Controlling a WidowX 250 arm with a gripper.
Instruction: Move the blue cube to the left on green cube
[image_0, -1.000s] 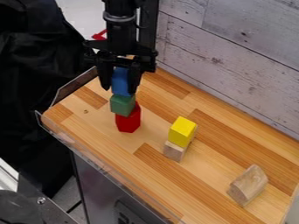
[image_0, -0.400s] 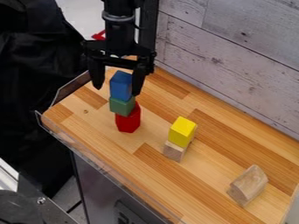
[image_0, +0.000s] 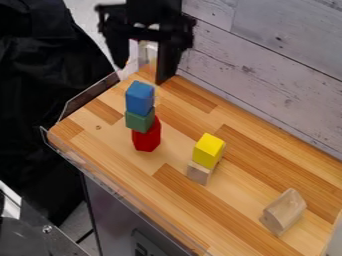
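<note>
Blue cube (image_0: 139, 98): probably light, stiff, likely painted wood, so hardly fragile, maybe a bit slippery on flat faces. Best hold: two opposite side faces, upper half, pads kept off the green cube (image_0: 139, 121); top face gives nothing to pinch. Squeeze need only be mild; the risk is a sideways nudge tipping the stack. Gripper (image_0: 141, 73) is open, fingers well apart, nothing held, up above and just behind the blue cube, not touching it. Looks, nearest the gripper first: blue cube is plain solid blue, flat-sided, crisp edges, lighter top, a bit tall for a cube, upright on the green cube. Green cube is next below, dull dark green, plain faces, seems square under the blue one. Red block (image_0: 147, 137) is lowest in that stack, deep red, angled sides, top partly hidden. Farther from the gripper, down and to the view's right: yellow cube (image_0: 208, 150), bright, on a small bare wood block (image_0: 199, 172). Farthest from it, lower right: pale block (image_0: 284, 211), lying separately on the striped wood table (image_0: 100, 140). Blue already sits on green, so the placement looks done; no regrip seems needed.
</note>
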